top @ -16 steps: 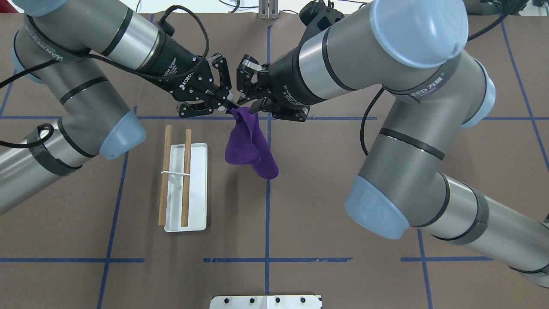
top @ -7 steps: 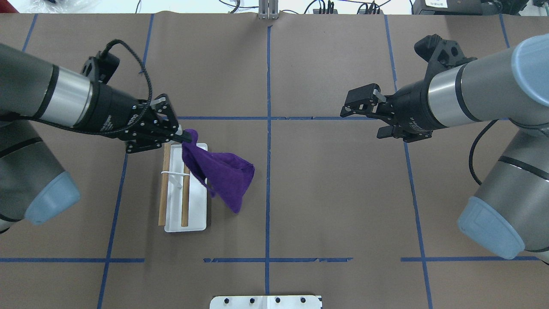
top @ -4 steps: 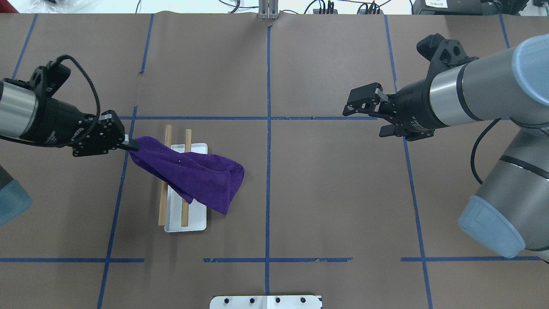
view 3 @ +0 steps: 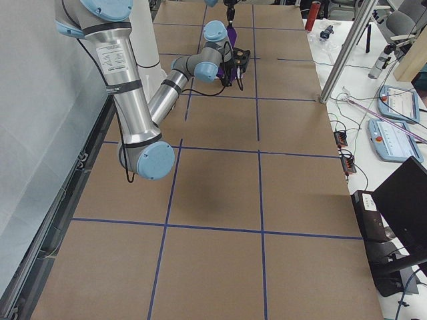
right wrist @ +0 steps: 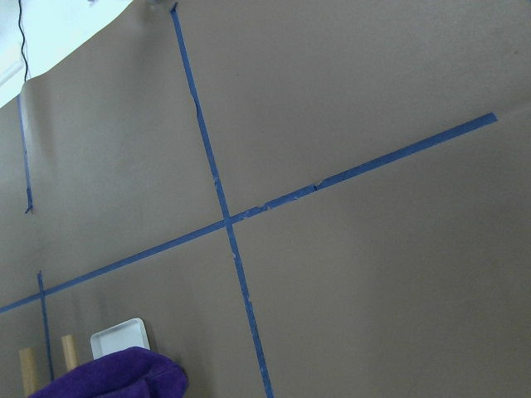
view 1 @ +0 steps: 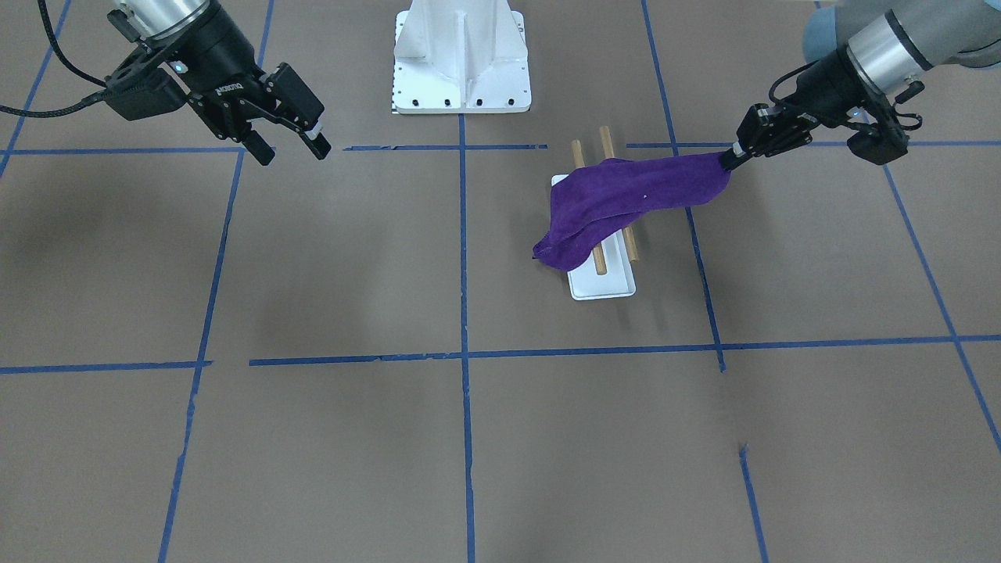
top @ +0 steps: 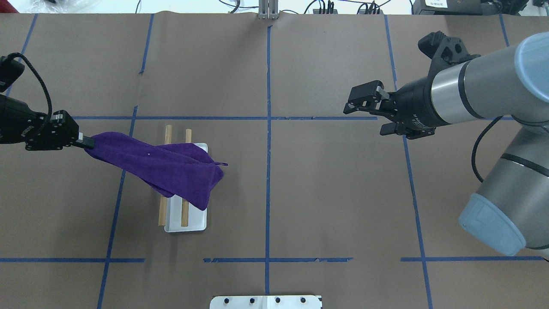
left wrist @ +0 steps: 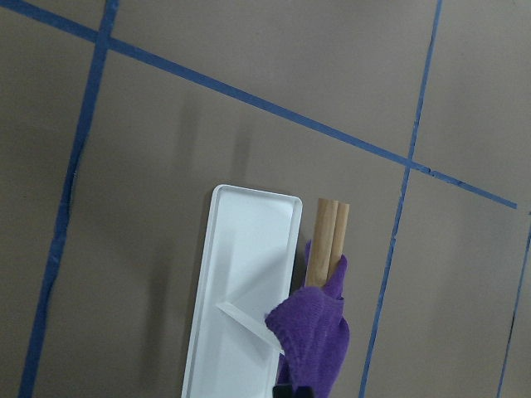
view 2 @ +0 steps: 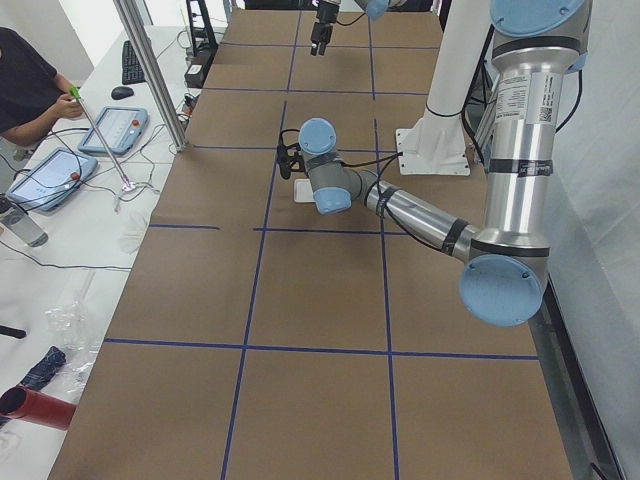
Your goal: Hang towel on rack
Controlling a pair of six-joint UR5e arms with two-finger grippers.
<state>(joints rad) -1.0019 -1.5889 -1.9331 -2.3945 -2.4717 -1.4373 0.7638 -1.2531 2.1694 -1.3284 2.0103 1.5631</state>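
two claws in view, only one loaded. left claw (top: 85, 140) is clamped tight on one corner of the towel (top: 163, 165), fingers nearly together with only cloth between them. front camera shows the left claw (view 1: 731, 160) the same way, at the outer end of the towel (view 1: 626, 199). it sits out past the rack (top: 195, 223) on the robot's left, touching neither rods nor base.

towel runs as a stretched band from that pinch diagonally across both wooden rods (top: 162, 210), covering their middle. rod ends stick out on either side of the cloth. free end droops off the rack's other side, toward table centre, and in the front view hangs beside the white base (view 1: 602, 285). can't say for sure whether the cloth rests on the rods or rides just above them, since these views flatten it. thin loop (top: 221, 163) pokes out of the free corner.

left wrist camera: rack (left wrist: 249, 290) seen along its length, two rods nearly overlapping, bunched towel (left wrist: 314, 340) over them at the bottom edge.

right claw (top: 363, 122) is wide open, nothing between the fingers, touching nothing. it hangs over bare table (top: 326, 193), well apart from rack and towel, fingers pointing toward the centre line. front camera shows the right claw (view 1: 295, 154) equally spread. its wrist camera catches only a bit of towel (right wrist: 116, 377) and rack at lower left.
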